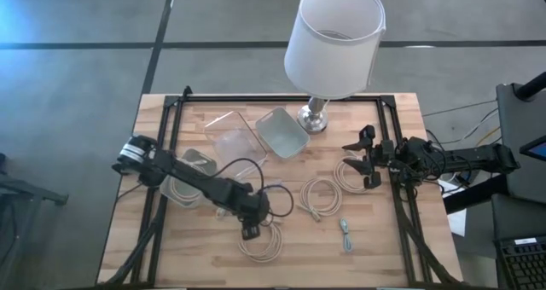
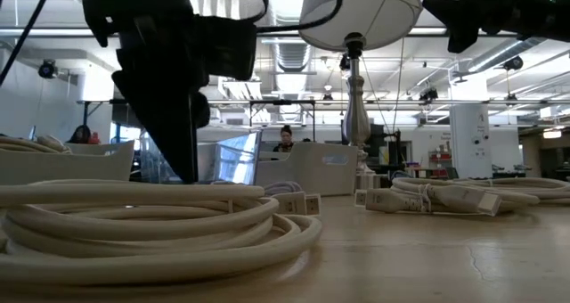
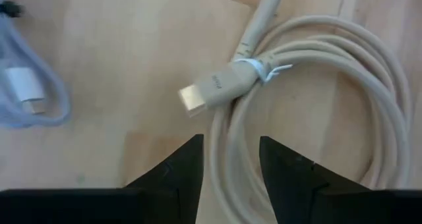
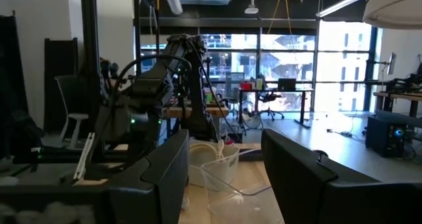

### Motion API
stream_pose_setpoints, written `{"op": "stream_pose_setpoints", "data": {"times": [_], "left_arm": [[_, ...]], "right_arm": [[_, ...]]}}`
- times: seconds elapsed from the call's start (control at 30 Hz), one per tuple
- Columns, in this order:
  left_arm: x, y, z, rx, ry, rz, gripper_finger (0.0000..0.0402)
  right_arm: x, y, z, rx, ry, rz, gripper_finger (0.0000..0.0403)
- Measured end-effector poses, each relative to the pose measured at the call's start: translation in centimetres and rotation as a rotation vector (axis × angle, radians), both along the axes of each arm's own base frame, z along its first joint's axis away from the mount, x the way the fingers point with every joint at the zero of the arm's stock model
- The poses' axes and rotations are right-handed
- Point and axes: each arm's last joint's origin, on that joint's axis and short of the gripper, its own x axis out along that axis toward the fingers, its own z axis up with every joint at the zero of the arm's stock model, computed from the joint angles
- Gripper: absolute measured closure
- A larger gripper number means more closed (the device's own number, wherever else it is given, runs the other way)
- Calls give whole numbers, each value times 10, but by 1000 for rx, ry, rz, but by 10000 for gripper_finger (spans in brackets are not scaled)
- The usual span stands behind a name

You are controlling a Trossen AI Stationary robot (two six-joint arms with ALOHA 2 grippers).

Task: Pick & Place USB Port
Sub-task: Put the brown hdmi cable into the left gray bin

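A coiled beige USB cable [image 1: 263, 240] lies flat on the wooden table near its front edge. Its tied bundle and flat metal plug [image 3: 198, 99] show in the left wrist view. My left gripper [image 1: 251, 230] is open and points down over the coil's left side. Its two fingers stand on either side of some of the coil's strands [image 3: 231, 151]. In the low view its finger [image 2: 185, 143] reaches down to the top of the coil [image 2: 151, 218]. My right gripper [image 1: 362, 159] is open and empty, above the table's right side. My left gripper comes at the coil from above, pointing down, with its open fingers [image 3: 178, 171] on either side of the coil's strands. I cannot tell whether they touch the cable.
A lamp [image 1: 328, 51] stands at the far middle. Clear containers [image 1: 230, 136], a grey tray [image 1: 281, 132] and a white bin [image 1: 189, 172] sit left of it. Two more beige coils [image 1: 320, 196] [image 1: 350, 176] and a small pale blue cable [image 1: 345, 234] lie to the right.
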Motion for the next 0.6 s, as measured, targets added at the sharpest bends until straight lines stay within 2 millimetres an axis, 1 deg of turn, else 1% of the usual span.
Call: {"op": "stream_pose_setpoints", "data": {"times": [0.2,0.47,0.6], "left_arm": [[8,3,-10,-39,3,-28,252],[14,13,-20,-44,24,-6,252],[17,16,-25,-42,18,-29,253]], "right_arm": [[1,0,-2,-4,26,-1,216],[1,0,-2,-3,24,-1,216],[1,0,-2,-3,24,-2,216]]}}
